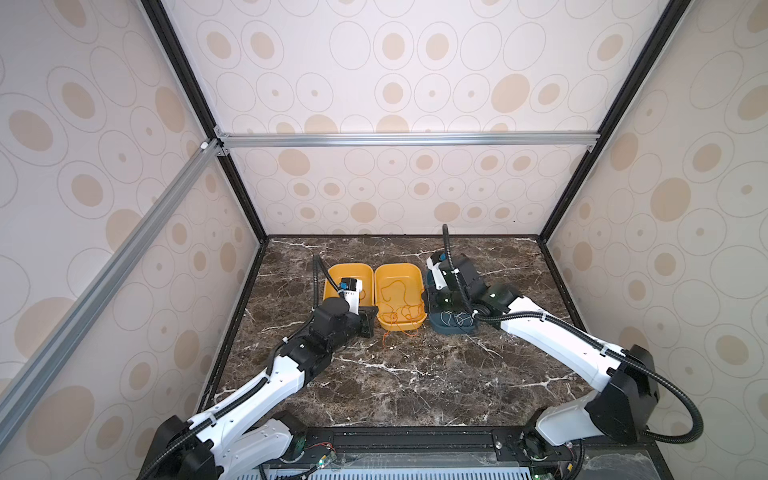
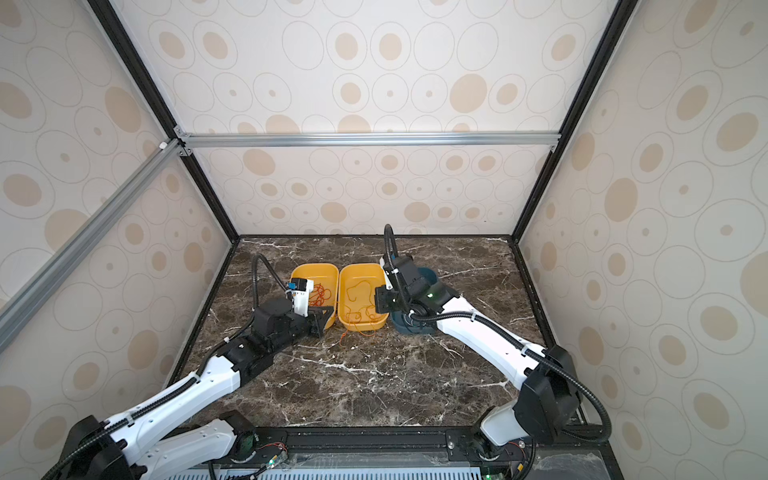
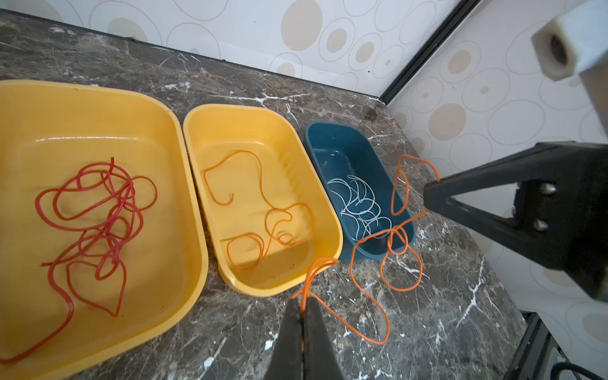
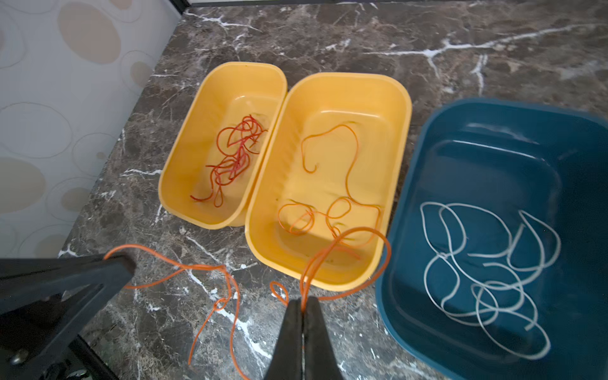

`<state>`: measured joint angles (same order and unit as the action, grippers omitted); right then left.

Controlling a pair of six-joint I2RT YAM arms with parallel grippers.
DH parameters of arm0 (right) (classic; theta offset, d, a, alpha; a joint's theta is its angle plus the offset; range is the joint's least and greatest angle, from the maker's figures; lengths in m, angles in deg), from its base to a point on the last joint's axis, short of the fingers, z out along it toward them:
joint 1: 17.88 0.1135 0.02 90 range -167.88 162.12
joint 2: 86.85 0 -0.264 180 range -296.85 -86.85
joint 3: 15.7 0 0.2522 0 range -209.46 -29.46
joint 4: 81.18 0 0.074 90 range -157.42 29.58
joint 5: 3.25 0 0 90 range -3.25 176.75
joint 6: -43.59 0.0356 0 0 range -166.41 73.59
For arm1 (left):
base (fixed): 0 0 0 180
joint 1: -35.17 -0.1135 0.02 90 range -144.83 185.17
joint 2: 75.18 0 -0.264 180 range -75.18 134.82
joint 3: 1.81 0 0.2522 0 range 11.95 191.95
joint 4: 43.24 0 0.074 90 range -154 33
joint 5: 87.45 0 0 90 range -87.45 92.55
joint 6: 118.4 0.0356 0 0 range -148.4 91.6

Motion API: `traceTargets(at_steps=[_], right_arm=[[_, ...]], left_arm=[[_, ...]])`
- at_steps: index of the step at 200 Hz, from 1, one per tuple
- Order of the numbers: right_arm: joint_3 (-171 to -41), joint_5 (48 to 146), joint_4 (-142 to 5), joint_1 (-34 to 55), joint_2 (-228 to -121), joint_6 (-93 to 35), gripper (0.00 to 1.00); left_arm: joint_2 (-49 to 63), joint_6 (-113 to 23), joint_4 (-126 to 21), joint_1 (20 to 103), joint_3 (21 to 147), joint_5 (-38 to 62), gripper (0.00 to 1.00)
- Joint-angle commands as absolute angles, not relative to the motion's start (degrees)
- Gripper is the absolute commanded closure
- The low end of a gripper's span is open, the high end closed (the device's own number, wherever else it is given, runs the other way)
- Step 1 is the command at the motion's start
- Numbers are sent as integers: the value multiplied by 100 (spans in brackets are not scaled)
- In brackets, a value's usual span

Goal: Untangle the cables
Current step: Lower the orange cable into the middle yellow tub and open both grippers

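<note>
Thin cables lie sorted in three trays: red cables point(image 3: 98, 223) in the left yellow tray point(image 3: 98, 125), an orange cable point(image 3: 263, 210) in the middle yellow tray point(image 3: 237, 128), and white cables point(image 4: 487, 273) in the blue tray point(image 4: 460, 131). Another orange cable point(image 3: 368, 296) hangs in loops in front of the trays, with a small knot point(image 4: 220, 302) along it. My left gripper point(image 3: 302, 304) is shut on one part of it. My right gripper point(image 4: 302, 301) is shut on another part, near the middle tray's front corner. In both top views the grippers point(image 1: 368, 322) point(image 1: 428, 299) flank the middle tray.
The trays stand side by side toward the back of the dark marble table point(image 1: 415, 374). Patterned walls with black frame posts point(image 1: 552, 232) close in the sides and back. Black hoses point(image 1: 540, 320) run along both arms.
</note>
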<state>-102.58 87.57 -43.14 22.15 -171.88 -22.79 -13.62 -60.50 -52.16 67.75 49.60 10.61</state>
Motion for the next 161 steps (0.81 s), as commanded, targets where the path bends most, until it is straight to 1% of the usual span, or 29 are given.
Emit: traceTargets(at_steps=[1, 36, 69, 81, 119, 133, 151, 161], right_arm=[[-10578, 9095, -4723, 2161, -17427, -2715, 100], [-11007, 9543, -4998, 1820, -18016, -2624, 100], [-11346, 10120, -5357, 1535, -18682, -2338, 100], [-11567, 10212, -5279, 1518, -18920, -2337, 100], [-11923, 10214, -5214, 1501, -19459, -2349, 100], [-12027, 10100, -5116, 1496, -19633, -2375, 100], [-12169, 10092, -5013, 1482, -19852, -2411, 100], [-12224, 10103, -5011, 1480, -19958, -2415, 100]], left_arm=[[-900, -5879, -4605, 6631, 5391, 1410, 100], [80, -5808, -4395, 6534, 5782, 1591, 100], [681, -5765, -4295, 6425, 6152, 1141, 100], [906, -5791, -4222, 6388, 6265, 1073, 100], [1719, -5777, -4167, 6313, 6640, 1398, 100], [1992, -5745, -4251, 6282, 6804, 1393, 93], [2281, -5684, -4362, 6238, 7015, 1457, 89], [2403, -5683, -4430, 6225, 7109, 1511, 83]])
